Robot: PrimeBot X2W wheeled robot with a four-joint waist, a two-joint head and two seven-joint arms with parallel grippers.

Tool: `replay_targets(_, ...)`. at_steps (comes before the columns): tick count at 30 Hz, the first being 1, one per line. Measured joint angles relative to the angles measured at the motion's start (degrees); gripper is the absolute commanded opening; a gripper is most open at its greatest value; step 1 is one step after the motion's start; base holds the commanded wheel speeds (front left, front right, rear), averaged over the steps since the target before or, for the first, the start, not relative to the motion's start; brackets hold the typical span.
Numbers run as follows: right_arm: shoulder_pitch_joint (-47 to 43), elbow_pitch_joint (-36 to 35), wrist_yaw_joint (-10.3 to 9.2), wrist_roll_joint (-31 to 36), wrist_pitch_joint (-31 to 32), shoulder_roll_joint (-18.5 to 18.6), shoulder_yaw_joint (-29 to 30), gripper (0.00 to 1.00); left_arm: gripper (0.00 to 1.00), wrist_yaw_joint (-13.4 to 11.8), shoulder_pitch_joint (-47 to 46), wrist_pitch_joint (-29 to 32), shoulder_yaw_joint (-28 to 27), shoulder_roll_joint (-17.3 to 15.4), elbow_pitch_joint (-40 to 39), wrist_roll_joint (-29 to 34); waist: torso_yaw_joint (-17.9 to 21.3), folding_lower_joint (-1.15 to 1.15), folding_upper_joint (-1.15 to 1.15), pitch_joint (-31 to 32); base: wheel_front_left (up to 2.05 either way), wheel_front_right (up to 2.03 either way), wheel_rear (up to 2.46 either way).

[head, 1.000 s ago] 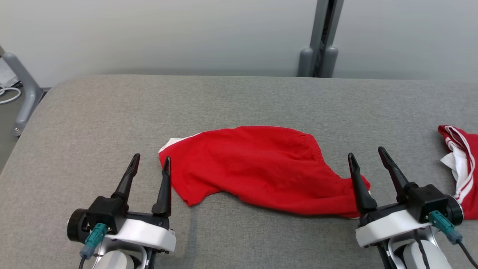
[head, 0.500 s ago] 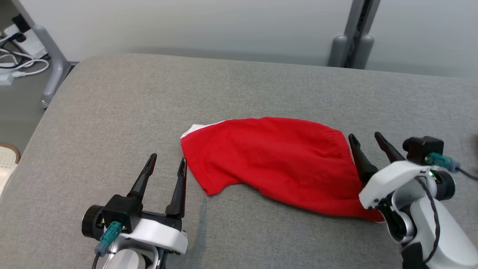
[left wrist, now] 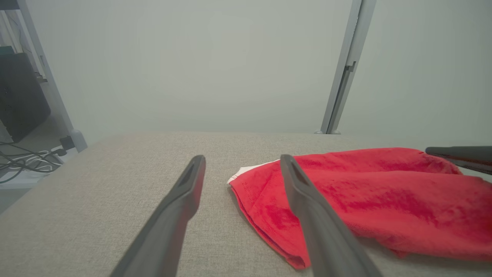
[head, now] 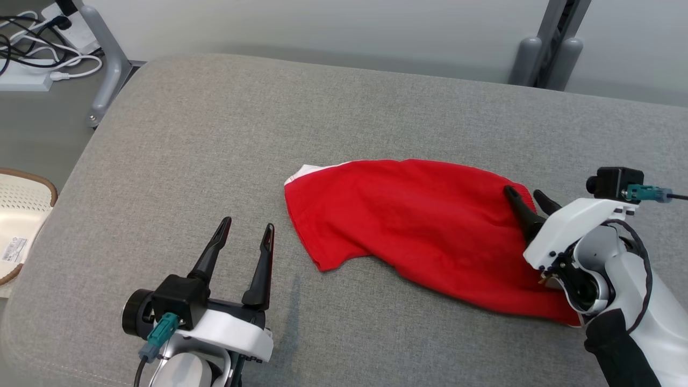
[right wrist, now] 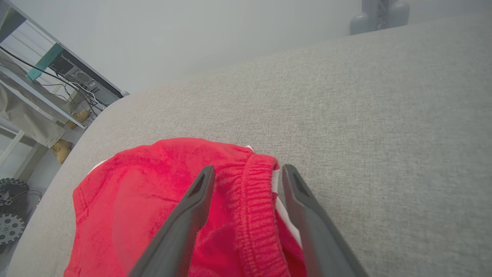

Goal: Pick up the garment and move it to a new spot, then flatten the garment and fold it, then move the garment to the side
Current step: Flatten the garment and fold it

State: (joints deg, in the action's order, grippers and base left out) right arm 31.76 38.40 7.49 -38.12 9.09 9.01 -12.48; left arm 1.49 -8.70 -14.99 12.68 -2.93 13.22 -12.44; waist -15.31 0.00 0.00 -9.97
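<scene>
Red garment (head: pixel 419 215) on grey pad (head: pixel 215 134), right gripper (head: pixel 522 191) at its 3 o'clock end, spread astride the waistband (right wrist: pixel 251 192), not clamped, left gripper (head: pixel 248 226) at 8 o'clock, spread, empty

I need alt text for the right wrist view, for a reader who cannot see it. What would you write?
The open right gripper straddles the gathered elastic waistband of red shorts lying on a grey fabric-covered surface. The shorts spread toward the lower left, and a shelf stands at the far left edge.
</scene>
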Motion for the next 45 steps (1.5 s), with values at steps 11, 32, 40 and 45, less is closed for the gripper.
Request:
replay_targets(11, 3.5, -2.8, 0.0, -2.8, -3.1, 2.4, -7.9, 0.0, 1.0, -0.3, -0.1, 0.0, 0.7, 0.1, 0.2, -0.2, -0.5, 0.0, 0.0, 0.1, 0.0, 0.0, 0.0)
replay_targets(32, 15.2, -20.3, -0.01, -11.6, -6.8, -4.3, -12.2, 0.0, 1.0, -1.5, 2.2, 0.0, 1.0, 0.1, 0.7, -1.2, 0.2, 0.0, 0.0, 6.2, 0.0, 0.0, 0.0)
replay_targets(40, 16.7, -26.7, -0.01, -12.1, -4.4, -5.8, -9.0, 0.0, 1.0, -1.5, 3.8, 0.0, -0.5, 0.1, 0.5, -1.2, -0.5, 0.0, 0.0, 7.4, 0.0, 0.0, 0.0)
replay_targets(45, 18.1, -30.8, -0.01, -15.7, -2.9, -6.1, -12.4, 0.0, 1.0, -1.5, 4.5, 0.0, -0.7, 0.1, 0.6, -1.2, 0.2, 0.0, 0.0, 7.9, 0.0, 0.0, 0.0)
